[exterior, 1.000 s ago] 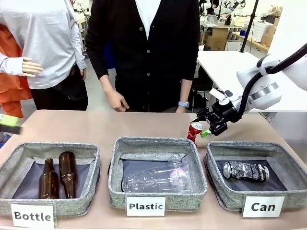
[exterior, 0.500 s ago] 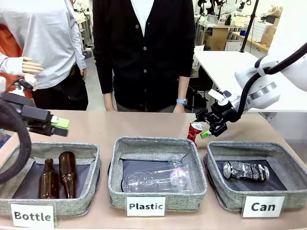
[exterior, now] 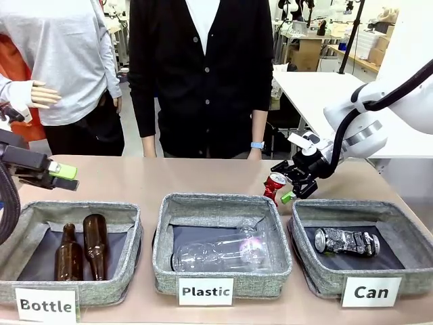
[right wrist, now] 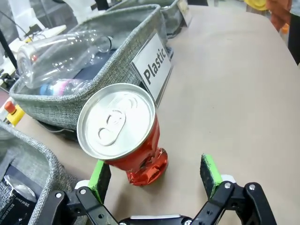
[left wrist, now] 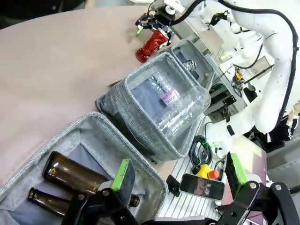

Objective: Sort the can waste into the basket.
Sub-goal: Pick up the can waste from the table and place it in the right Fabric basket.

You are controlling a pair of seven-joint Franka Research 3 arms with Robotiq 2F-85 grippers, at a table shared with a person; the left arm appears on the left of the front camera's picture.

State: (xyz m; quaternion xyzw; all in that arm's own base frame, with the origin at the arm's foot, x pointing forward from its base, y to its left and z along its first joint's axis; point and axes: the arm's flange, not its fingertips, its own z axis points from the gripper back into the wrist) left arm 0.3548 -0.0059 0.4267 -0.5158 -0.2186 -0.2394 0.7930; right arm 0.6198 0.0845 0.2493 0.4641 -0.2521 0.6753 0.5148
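Observation:
A dented red can (exterior: pixel 274 185) with a silver top (right wrist: pixel 116 121) stands on the table behind the gap between the Plastic and Can baskets. My right gripper (exterior: pixel 281 183) is open around it; in the right wrist view (right wrist: pixel 154 174) the can sits close to one green pad, apart from the other. A black-and-silver can (exterior: pixel 346 242) lies in the grey "Can" basket (exterior: pixel 325 281). My left gripper (exterior: pixel 62 175) hovers open over the Bottle basket, empty (left wrist: pixel 179 171). The left wrist view shows the red can (left wrist: pixel 151 44) far off.
The "Plastic" basket (exterior: pixel 169 271) holds clear plastic bottles (exterior: pixel 220 254). Two brown glass bottles (exterior: pixel 82 247) lie in the "Bottle" basket (exterior: pixel 128 271). A person (exterior: pixel 203 74) stands at the far edge, arms down. Bare table lies behind the baskets.
My left arm came into view from the left, reached over the Bottle basket, then drew back a little. The person's hand left the table. The right gripper shifted slightly at the red can.

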